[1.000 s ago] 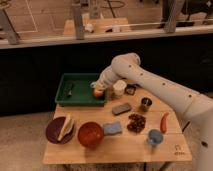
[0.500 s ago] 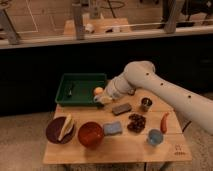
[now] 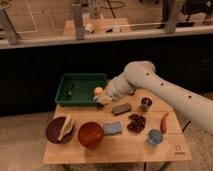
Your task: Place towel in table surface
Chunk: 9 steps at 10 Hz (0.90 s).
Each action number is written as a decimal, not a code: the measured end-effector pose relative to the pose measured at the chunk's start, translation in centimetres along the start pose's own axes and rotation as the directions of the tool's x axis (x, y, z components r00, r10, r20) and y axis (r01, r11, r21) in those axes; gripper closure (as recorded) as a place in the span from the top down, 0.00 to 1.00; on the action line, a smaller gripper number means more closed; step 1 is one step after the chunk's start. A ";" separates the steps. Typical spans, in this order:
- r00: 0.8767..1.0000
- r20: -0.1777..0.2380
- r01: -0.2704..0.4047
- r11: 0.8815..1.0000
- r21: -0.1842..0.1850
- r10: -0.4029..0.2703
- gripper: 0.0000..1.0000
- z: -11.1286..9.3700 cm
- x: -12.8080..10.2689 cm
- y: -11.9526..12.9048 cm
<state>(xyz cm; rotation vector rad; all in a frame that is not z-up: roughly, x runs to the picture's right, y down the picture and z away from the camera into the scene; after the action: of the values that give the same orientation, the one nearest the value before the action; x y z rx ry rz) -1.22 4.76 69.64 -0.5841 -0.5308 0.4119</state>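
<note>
- Here, the gripper [image 3: 101, 97] is hanging well above the table at the right front corner of the green tray [image 3: 81, 89], the arm [image 3: 165, 92] reaching in from the right.
- A pale bunch that is probably the towel [image 3: 104, 99] is showing right at the gripper's tip, over the table [image 3: 115, 150] edge of the tray; it is too small to be sure, and whether it is being gripped cannot be told.
- An orange ball [image 3: 98, 90] is sitting touching or just beside that spot, likely crowding any set-down.
- The arm seems to be positioned so that the towel can go onto bare wood just in front of the tray.
- Nearby, a dark flat block [image 3: 121, 108] and a metal cup [image 3: 145, 103] are lying to the right, narrowing the free patch.
- Further forward, a red bowl [image 3: 90, 134], a blue sponge [image 3: 113, 128], a dark plate [image 3: 60, 130], a blue cup [image 3: 154, 137] and a red pepper [image 3: 163, 122] are filling the front of the table.
</note>
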 end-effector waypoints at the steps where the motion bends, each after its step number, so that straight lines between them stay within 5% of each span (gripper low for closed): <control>1: 1.000 0.002 0.002 1.000 0.001 -0.002 0.00 0.0 0.1 0.1; 6: 0.997 0.035 0.069 0.998 -0.007 -0.069 0.00 -1.3 3.9 5.5; 9: 0.994 0.001 0.112 0.993 -0.025 -0.112 0.00 -0.1 8.0 8.7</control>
<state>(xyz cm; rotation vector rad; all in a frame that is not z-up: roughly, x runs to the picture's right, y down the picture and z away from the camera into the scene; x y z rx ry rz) 3.25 15.40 67.04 -0.5752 -0.5659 0.2988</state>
